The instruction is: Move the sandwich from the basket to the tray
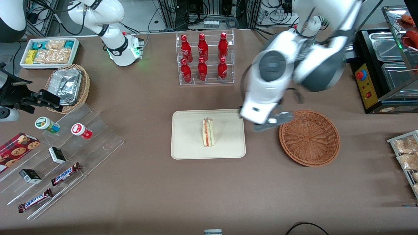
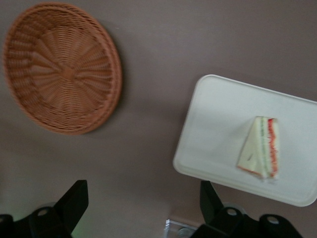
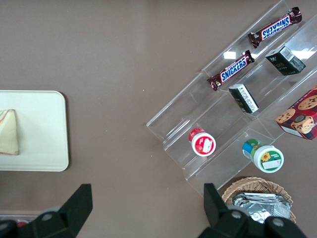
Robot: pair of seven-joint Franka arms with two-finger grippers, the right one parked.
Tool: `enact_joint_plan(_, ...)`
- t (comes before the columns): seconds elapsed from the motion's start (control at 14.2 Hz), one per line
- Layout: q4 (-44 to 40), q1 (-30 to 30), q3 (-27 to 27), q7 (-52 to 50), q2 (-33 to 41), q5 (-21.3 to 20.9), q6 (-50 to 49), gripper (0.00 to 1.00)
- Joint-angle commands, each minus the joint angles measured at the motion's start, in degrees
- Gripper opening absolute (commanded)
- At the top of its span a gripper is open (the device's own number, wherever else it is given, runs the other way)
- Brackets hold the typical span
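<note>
Spread pincer (image 2: 141,201) above bare table (image 2: 148,148)

Brown table (image 1: 147,182) bears tray (image 1: 186,143); basket (image 1: 309,137); bottle rack (image 1: 205,58).

The sandwich (image 1: 208,132) (image 2: 261,148), a triangular wedge of pale bread with red and green filling layers showing, is seen lying near the middle of the tray (image 1: 186,148) (image 2: 218,119), a flat cream-white rectangle with rounded corners. The round reddish-brown wicker basket (image 1: 309,138) (image 2: 62,67) is set just beside the tray, holding nothing. The gripper (image 1: 272,122) (image 2: 141,203) is held above the gap between tray and basket, fingers spread.
</note>
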State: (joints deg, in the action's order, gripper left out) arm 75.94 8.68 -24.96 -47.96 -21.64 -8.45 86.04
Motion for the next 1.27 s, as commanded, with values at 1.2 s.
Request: enact_joint_plan(1.2,31.30,-4.38,27.95,45.93,31.58,8.36,6.07,0.99)
